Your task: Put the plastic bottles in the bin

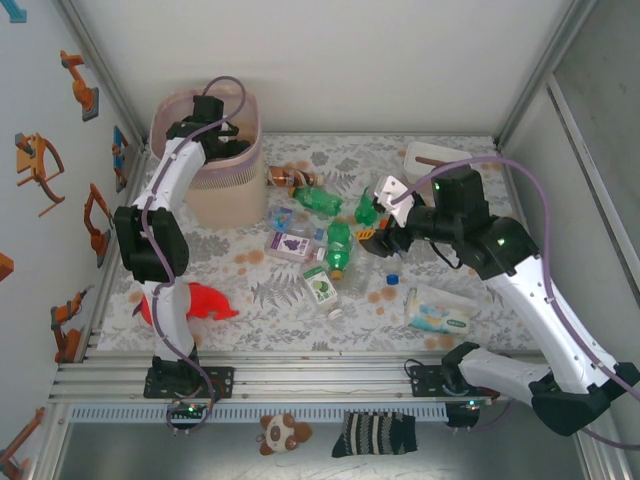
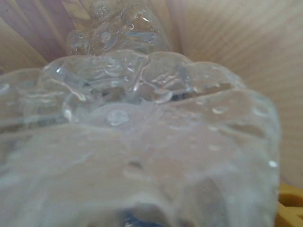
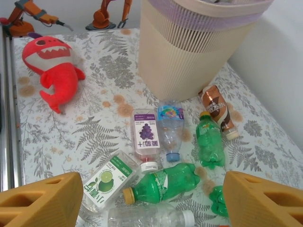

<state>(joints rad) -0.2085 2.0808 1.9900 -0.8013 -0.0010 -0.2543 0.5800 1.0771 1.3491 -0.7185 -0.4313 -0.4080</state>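
The left arm reaches to the far left, and the left tool (image 1: 228,138) is down inside the bin (image 1: 225,200), which stands at the far left of the counter (image 1: 260,310). In the left wrist view a clear bottle (image 2: 142,142) sits right against the lens, base toward it. The bin's ribbed wall is behind it, and a second clear bottle (image 2: 113,23) lies beyond. One yellow finger (image 2: 291,208) shows at the lower right corner. I cannot tell whether the left tool is apart or clamped on the clear bottle.

The right tool (image 1: 378,238) hovers over the middle of the counter. Its fingers (image 3: 42,198) stand wide apart with nothing between them.

The other bottles lie loose on the counter between the bin and the right tool. A green bottle (image 3: 163,182) with an orange cap lies on its side right under the right tool. Just left of it is a lime-label bottle (image 3: 106,179). Farther off, a grape-label bottle (image 3: 146,137) and a blue-cap bottle (image 3: 170,132) lie side by side. To their right is another green one (image 3: 208,142). A brown bottle (image 3: 215,109) lies nearest the bin.

A red plush (image 1: 195,300) lies near left, a wipes pack (image 1: 440,312) near right, and a tissue box (image 1: 435,158) far right.
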